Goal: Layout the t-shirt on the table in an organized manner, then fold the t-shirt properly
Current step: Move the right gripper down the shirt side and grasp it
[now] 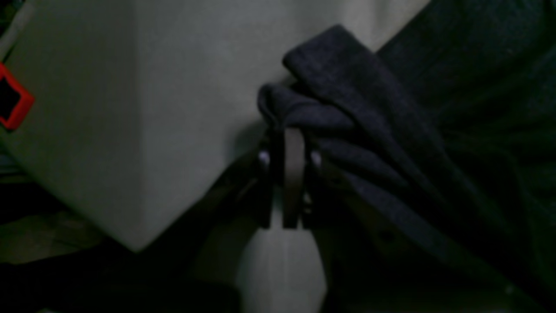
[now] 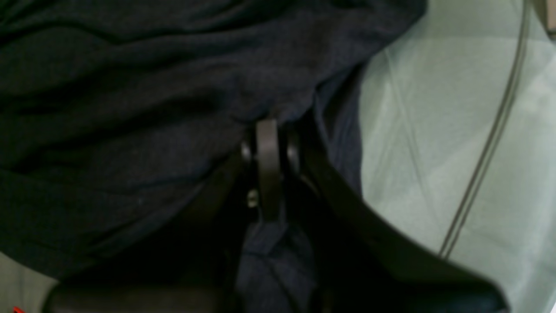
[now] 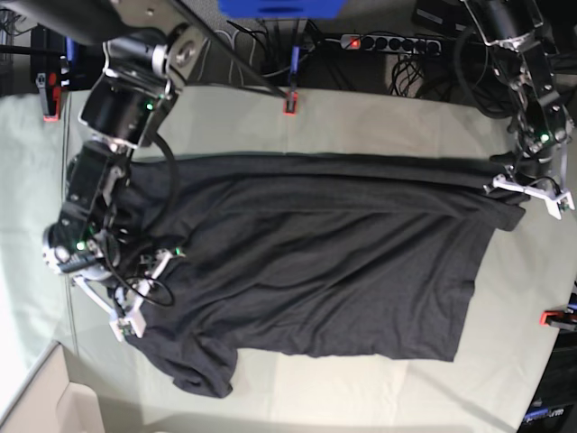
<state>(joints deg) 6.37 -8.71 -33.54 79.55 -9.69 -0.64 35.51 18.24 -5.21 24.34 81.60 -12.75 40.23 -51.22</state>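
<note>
The dark charcoal t-shirt (image 3: pixel 306 262) lies spread wide across the pale grey-green table (image 3: pixel 388 126), with one sleeve (image 3: pixel 203 374) hanging toward the near edge. At the shirt's right end my left gripper (image 3: pixel 516 187) is shut on a bunched fold of the t-shirt (image 1: pixel 330 100), with the gripper (image 1: pixel 293 130) just over bare table (image 1: pixel 130 108). At the shirt's left end my right gripper (image 3: pixel 126 298) is shut on the fabric; in the right wrist view the gripper (image 2: pixel 267 128) bites into the t-shirt (image 2: pixel 130 108) beside table cloth (image 2: pixel 434 130).
Red clamps (image 3: pixel 290 104) (image 3: pixel 554 317) (image 1: pixel 13 100) sit on the table's edges. A thin cable (image 2: pixel 491 139) crosses the cloth near my right gripper. A cardboard box (image 3: pixel 45 406) stands at the near left corner, and a power strip (image 3: pixel 388 42) with cables lies behind the table.
</note>
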